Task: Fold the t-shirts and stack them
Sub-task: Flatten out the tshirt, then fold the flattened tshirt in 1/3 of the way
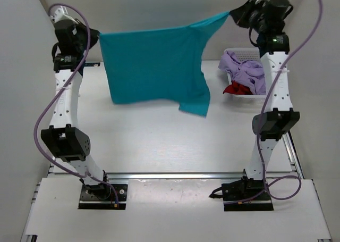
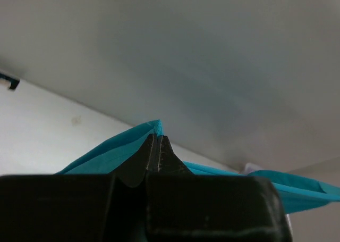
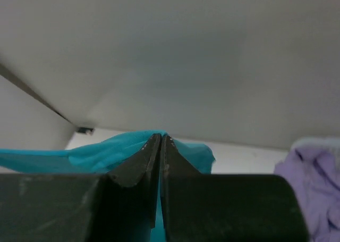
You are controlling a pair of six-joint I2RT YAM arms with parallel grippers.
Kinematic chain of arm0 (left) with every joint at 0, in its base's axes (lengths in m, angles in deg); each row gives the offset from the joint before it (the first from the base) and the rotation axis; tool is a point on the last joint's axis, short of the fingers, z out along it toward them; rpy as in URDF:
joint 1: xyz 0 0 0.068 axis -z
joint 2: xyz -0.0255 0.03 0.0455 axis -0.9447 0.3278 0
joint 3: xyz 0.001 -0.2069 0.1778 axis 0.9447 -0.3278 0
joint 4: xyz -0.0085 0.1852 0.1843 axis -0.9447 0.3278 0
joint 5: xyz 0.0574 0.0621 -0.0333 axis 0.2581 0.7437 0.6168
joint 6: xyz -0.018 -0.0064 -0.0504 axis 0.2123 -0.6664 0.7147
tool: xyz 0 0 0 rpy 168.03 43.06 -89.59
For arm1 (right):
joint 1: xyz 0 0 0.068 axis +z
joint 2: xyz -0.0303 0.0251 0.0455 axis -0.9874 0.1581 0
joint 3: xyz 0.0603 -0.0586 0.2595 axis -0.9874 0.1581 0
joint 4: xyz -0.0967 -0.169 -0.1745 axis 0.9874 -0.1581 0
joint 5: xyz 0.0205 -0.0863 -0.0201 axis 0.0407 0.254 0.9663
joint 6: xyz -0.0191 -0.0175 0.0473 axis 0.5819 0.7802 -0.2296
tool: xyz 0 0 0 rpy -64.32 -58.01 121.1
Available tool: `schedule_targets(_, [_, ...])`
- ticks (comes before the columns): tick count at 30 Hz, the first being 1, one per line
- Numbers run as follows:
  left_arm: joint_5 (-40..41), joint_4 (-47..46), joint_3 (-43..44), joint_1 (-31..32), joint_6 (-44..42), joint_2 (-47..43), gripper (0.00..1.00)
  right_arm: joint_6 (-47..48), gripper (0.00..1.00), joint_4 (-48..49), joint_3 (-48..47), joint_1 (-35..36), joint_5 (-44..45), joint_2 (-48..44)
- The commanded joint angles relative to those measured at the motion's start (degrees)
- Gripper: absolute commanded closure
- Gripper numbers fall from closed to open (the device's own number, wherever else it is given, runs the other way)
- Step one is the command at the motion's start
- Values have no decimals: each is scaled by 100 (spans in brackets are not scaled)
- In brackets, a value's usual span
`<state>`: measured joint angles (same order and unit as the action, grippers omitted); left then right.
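The teal t-shirt (image 1: pixel 154 66) hangs spread in the air above the far half of the table. My left gripper (image 1: pixel 95 38) is shut on its left top corner. My right gripper (image 1: pixel 234 14) is shut on its right top corner, held higher. In the left wrist view the gripper (image 2: pixel 157 139) pinches teal cloth (image 2: pixel 114 151). In the right wrist view the gripper (image 3: pixel 161 138) pinches teal cloth (image 3: pixel 95 151). The lavender t-shirt (image 1: pixel 245 72) and the red t-shirt (image 1: pixel 237 89) lie crumpled in the white basket (image 1: pixel 241 53) at far right.
The white table (image 1: pixel 159 141) lies under the hanging shirt. White walls close in at the back and both sides. The lavender shirt also shows at the right edge of the right wrist view (image 3: pixel 313 183).
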<state>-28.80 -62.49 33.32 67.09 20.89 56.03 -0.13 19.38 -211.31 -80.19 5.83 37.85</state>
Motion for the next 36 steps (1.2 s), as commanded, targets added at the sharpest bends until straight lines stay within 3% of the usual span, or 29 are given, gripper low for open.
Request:
schedule_targets(1, [-62, -195, 410, -273, 181, -283, 100, -372, 100, 1201, -434, -220, -309, -919])
schedule_targets(7, [526, -195, 87, -379, -197, -669, 100, 15, 100, 332, 479, -229, -160, -1533])
schedule_targets(10, [884, -389, -757, -300, -345, -1300, 100, 322, 100, 111, 2361, -115, 338, -2209])
schedule_targets(13, [1535, -748, -2170, 120, -732, -2222, 100, 596, 100, 671, 4308, 192, 1069, -3333])
schedule_targets(16, [2125, -1188, -4312, 298, -839, -3206, 100, 394, 100, 1103, 6845, 385, 1412, -4440])
schedule_targets(22, [1706, -1409, -7310, -18, -145, -4649, 100, -247, 99, 1297, 9748, 631, 1748, -5496])
schedule_targets(28, [862, -1014, -8729, -326, 400, -5432, 100, -871, 100, 894, 11385, 1159, 1450, -6244])
schedule_targets(33, [124, -469, -9169, -816, 103, -5827, 100, -1162, 100, 149, 11931, 1335, 1133, -7331])
schedule_targets(36, [123, -196, -9179, -758, 5, -6110, 100, -1478, 99, -213, 11977, 1651, 1062, -8239])
